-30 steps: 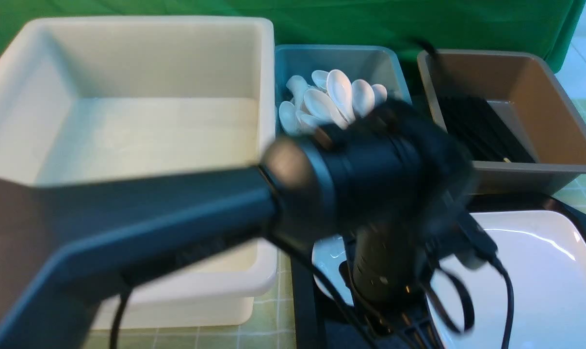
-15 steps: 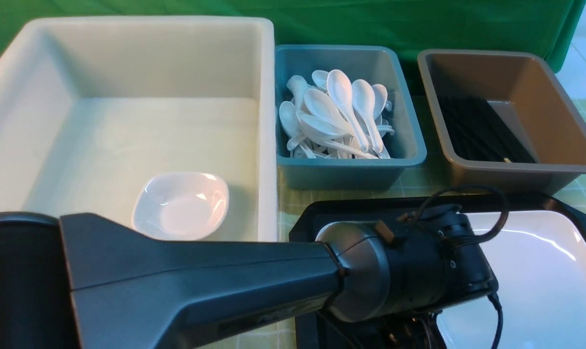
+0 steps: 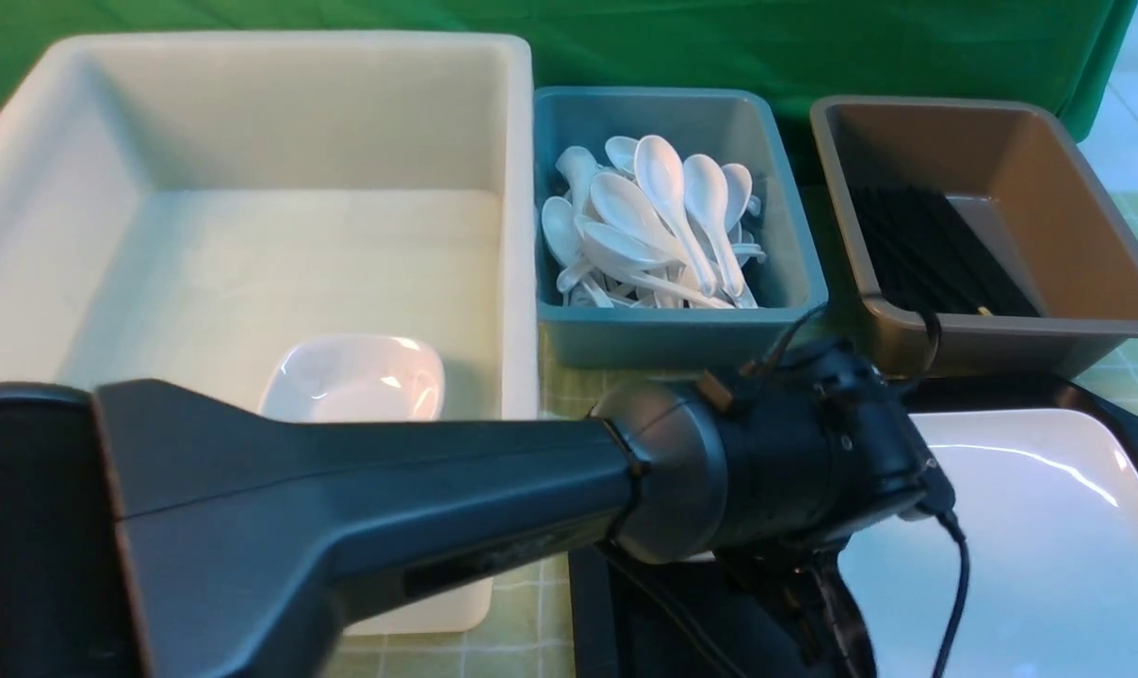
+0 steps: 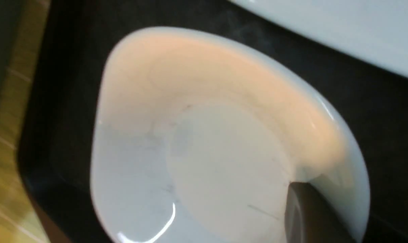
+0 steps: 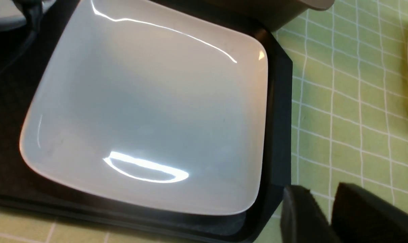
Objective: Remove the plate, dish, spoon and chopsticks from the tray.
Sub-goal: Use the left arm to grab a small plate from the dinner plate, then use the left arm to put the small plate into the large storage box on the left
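Note:
The plate (image 3: pixel 1031 527) lies on the black tray (image 3: pixel 1125 414) at the lower right, and fills the right wrist view (image 5: pixel 150 111). A small deep white dish (image 4: pixel 207 141) is over the tray's other end (image 4: pixel 376 101). My left gripper (image 4: pixel 329 192) is shut on its rim; one finger (image 4: pixel 308 216) is inside the dish, the other is hidden. In the front view my left arm (image 3: pixel 767 471) hides that dish. My right gripper (image 5: pixel 320 189) is partly open and empty beside the tray's corner (image 5: pixel 278 118). No spoon or chopsticks show on the tray.
A large white bin (image 3: pixel 249 122) at the left holds another small dish (image 3: pixel 352 381). A blue bin (image 3: pixel 786 311) holds several white spoons (image 3: pixel 663 217). A brown bin (image 3: pixel 1078 188) holds black chopsticks (image 3: pixel 927 254). A green checked cloth (image 5: pixel 352 101) covers the table.
My left arm dropped low over the tray's left end. The plate has not moved.

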### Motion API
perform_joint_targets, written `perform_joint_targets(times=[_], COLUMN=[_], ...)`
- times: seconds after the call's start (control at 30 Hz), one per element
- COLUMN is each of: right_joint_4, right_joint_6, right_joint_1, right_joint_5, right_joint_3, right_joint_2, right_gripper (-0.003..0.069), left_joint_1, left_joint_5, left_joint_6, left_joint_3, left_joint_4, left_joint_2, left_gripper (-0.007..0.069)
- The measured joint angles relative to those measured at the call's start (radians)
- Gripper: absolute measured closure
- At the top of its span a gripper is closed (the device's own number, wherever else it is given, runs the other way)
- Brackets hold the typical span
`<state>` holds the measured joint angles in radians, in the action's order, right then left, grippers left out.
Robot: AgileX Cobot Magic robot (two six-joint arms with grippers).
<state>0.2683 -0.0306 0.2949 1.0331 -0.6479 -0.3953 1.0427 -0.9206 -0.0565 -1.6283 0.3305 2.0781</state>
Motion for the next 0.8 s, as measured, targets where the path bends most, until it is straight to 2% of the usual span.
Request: perform_joint_targets(times=[0.13, 0.27, 0.4, 0.53, 0.6, 0.73, 0.8], right_joint_4=[0.000, 0.000, 0.000, 0.000, 0.000, 0.000, 0.000], right_joint_6=[0.000, 0.000, 0.000, 0.000, -0.001, -0.001, -0.001], right_joint_1=[0.000, 0.000, 0.000, 0.000, 0.000, 0.000, 0.000], right_joint_5=[0.000, 0.000, 0.000, 0.000, 0.000, 0.000, -0.002], right_joint_3=[0.002, 0.002, 0.002, 0.002, 0.002, 0.002, 0.002], right_joint_2=[0.000, 0.000, 0.000, 0.000, 0.000, 0.000, 0.000], right_gripper=[0.0512, 0.0512, 0.0512, 0.0512, 0.0512, 0.0512, 0.0512], left_joint_1=[0.000, -0.015, -0.070, -0.181, -0.281, -0.469, -0.528], left_joint_5=[-0.062, -0.094, -0.132, -0.217, -0.273, -0.296, -0.288], left_joint_6=[0.005, -0.004, -0.027, -0.039, -0.033, 0.091, 0.160], left_joint_3=[-0.021, -0.085, -0.143, -0.161, -0.142, -0.030, 0.047], left_joint_4=[-0.111, -0.129, -0.120, -0.063, -0.033, -0.074, -0.111], left_joint_2=[-0.085, -0.234, -0.370, -0.498, -0.561, -0.606, -0.590], left_gripper=[0.0618, 0.0619, 0.0619, 0.0619, 0.0620, 0.0620, 0.0620])
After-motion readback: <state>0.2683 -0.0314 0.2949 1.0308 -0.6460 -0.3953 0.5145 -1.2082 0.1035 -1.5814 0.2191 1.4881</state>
